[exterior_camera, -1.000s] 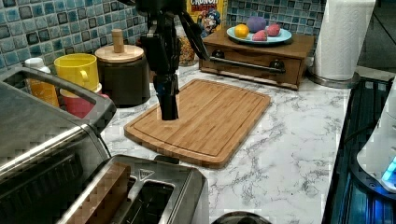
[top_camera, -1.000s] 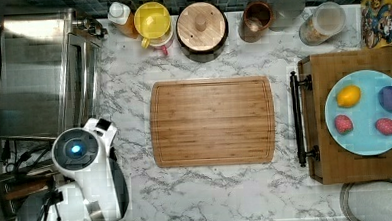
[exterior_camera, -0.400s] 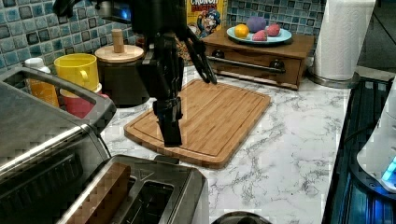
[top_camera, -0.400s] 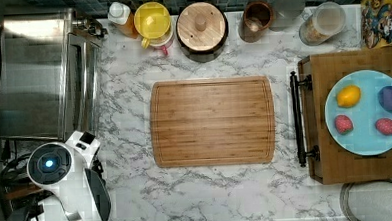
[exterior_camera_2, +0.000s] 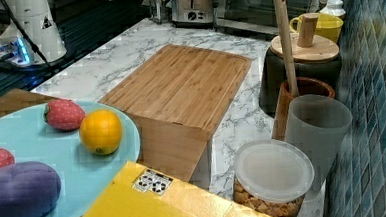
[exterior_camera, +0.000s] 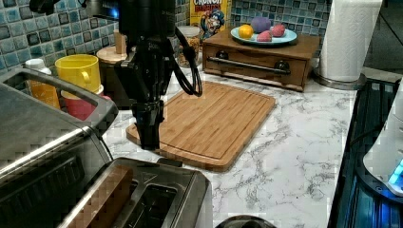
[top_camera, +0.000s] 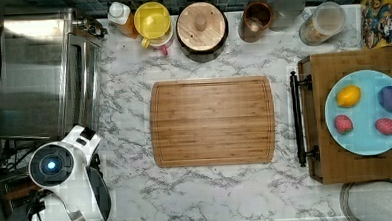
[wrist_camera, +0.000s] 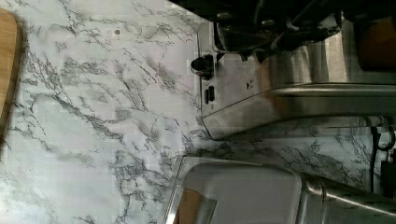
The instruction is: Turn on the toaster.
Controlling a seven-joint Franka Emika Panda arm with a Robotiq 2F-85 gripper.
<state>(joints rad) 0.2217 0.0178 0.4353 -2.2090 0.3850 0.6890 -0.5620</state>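
**Arm above the toaster end of the tabletop**

In the top view we see the arm's white body (top_camera: 61,171) over the corner of the marble tabletop (top_camera: 138,203) just beside the toaster oven (top_camera: 37,72), well apart from the bamboo cutting board (top_camera: 212,122).

In the left view our gripper (exterior_camera: 148,135) hangs dark and narrow just above the toaster (exterior_camera: 142,199), in front of the cutting board's near edge. The fingers look pressed together, though we cannot tell for sure. The toaster sits beside the toaster oven (exterior_camera: 43,142), with something brown in one slot.

In the right view the toaster (exterior_camera_2: 191,6) stands far beyond the cutting board (exterior_camera_2: 179,84).

In the wrist view the toaster (wrist_camera: 280,88) lies close, its black lever (wrist_camera: 201,65) at the end facing the marble.
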